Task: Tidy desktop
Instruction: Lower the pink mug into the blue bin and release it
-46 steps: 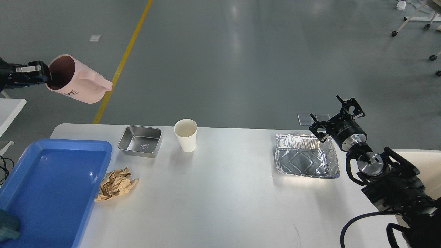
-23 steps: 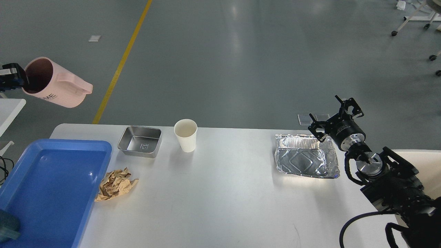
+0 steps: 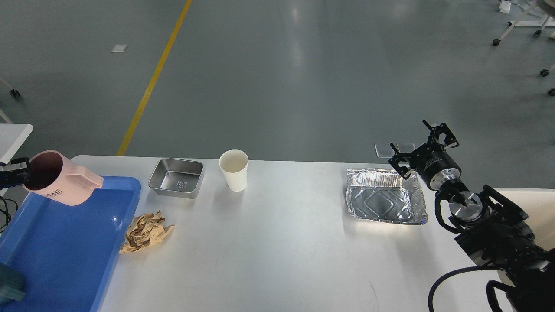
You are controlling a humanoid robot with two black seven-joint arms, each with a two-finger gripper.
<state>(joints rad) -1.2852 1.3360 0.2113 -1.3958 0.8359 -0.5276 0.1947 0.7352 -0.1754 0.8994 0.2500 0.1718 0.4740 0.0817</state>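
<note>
While clamped on pink mug (image 3: 60, 182) over tray (image 3: 65, 242) at desktop (image 3: 277, 242) left edge, left gripper (image 3: 15, 175); right gripper (image 3: 435, 136) spread, empty. Paper wad (image 3: 145, 232), tin (image 3: 177, 177), cup (image 3: 234, 170), foil pan (image 3: 383, 201) uncleared.

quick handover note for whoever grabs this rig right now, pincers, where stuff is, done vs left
Left pincer: shut on the rim of the pink plastic mug, held tilted over the far end of the blue plastic tray, not yet set down.
Right pincer: open, empty, hovering beyond the crinkled foil tray.
On the large white desktop: square steel dish, upright white paper cup, crumpled brown paper against the blue tray's edge, and the foil tray.
Done: mug lifted.
Left: release the mug, then probably clear the other four.
</note>
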